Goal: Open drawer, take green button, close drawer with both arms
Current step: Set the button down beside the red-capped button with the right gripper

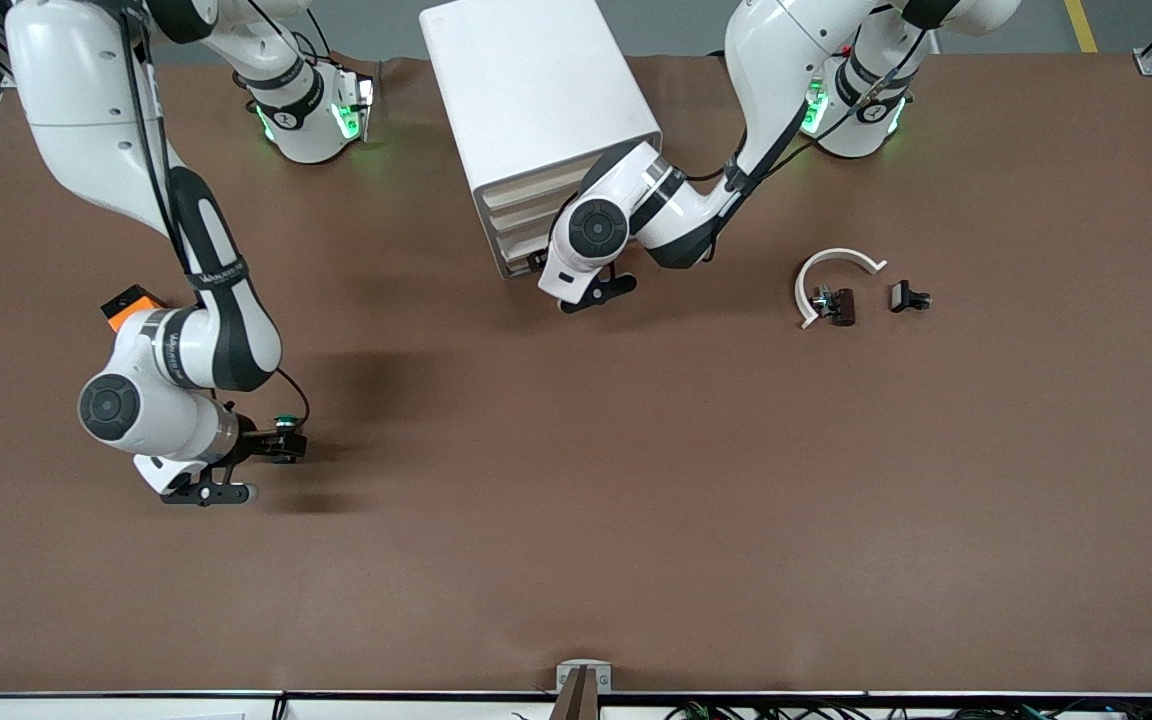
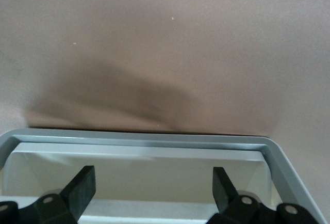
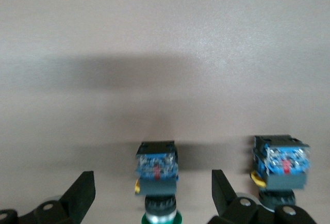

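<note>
The green-capped button [image 3: 157, 175] lies on its side on the brown table, blue base pointing away from my right gripper [image 3: 153, 190]. That gripper is open, with a gap between the button and each finger. In the front view the button [image 1: 286, 422] sits at my right gripper [image 1: 288, 442], toward the right arm's end of the table. My left gripper [image 2: 153, 189] is open at the front of the white cabinet [image 1: 536, 100], its fingers apart before a cream drawer [image 2: 154, 170] front. The stacked drawer [image 1: 524, 232] fronts look flush with the cabinet.
A second button [image 3: 281, 164] with a blue base lies beside the first, its cap hidden by a finger. An orange block [image 1: 131, 305] sits by the right arm. A white curved piece [image 1: 836, 268] and two small dark parts [image 1: 836, 305] [image 1: 908, 297] lie toward the left arm's end.
</note>
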